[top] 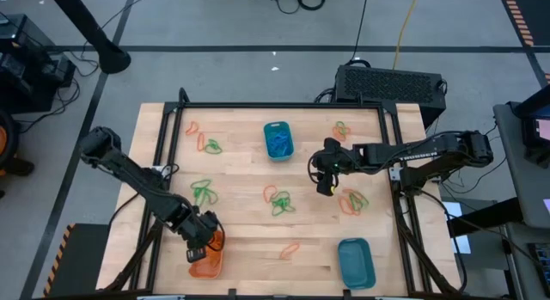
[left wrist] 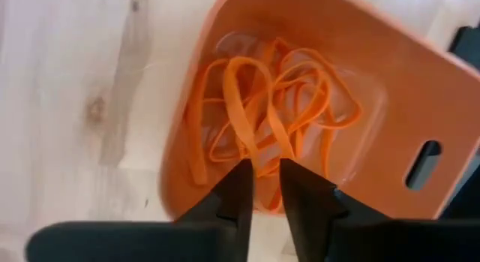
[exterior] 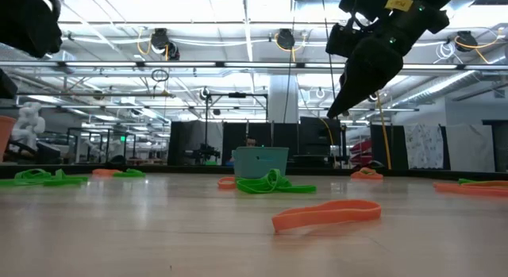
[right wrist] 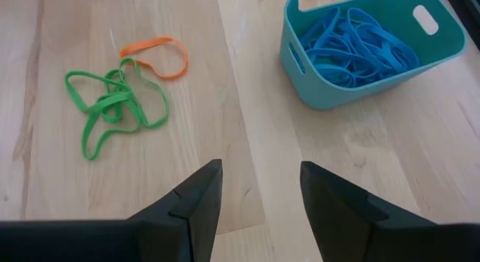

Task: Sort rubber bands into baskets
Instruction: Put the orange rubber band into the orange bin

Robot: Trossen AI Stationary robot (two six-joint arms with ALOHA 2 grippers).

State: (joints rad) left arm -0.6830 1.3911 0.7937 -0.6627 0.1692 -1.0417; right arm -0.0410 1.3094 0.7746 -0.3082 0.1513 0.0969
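The orange basket [top: 206,259] stands at the near left with several orange rubber bands [left wrist: 270,104] in it. My left gripper [left wrist: 266,176] points down into it, its fingers a little apart. One teal basket [right wrist: 360,52] at the far middle holds blue bands [right wrist: 360,44]. A second teal basket [top: 356,262] stands at the near right. My right gripper [right wrist: 259,179] hangs open above the table right of centre, with nothing between its fingers. Ahead of it lie a green band [right wrist: 112,112] and an orange band [right wrist: 154,55]. My left gripper comes from above, pointing down into the orange basket. A strand of an orange band [left wrist: 251,146] runs up to the narrow gap between its fingertips. I cannot tell whether the fingers touch it.
Loose green and orange bands lie in small clusters on the wooden table: left of centre [top: 204,192], far left [top: 204,143], far right [top: 342,128], right [top: 352,199]. One orange band [top: 290,247] lies alone near the front. A black frame [top: 284,105] borders the table.
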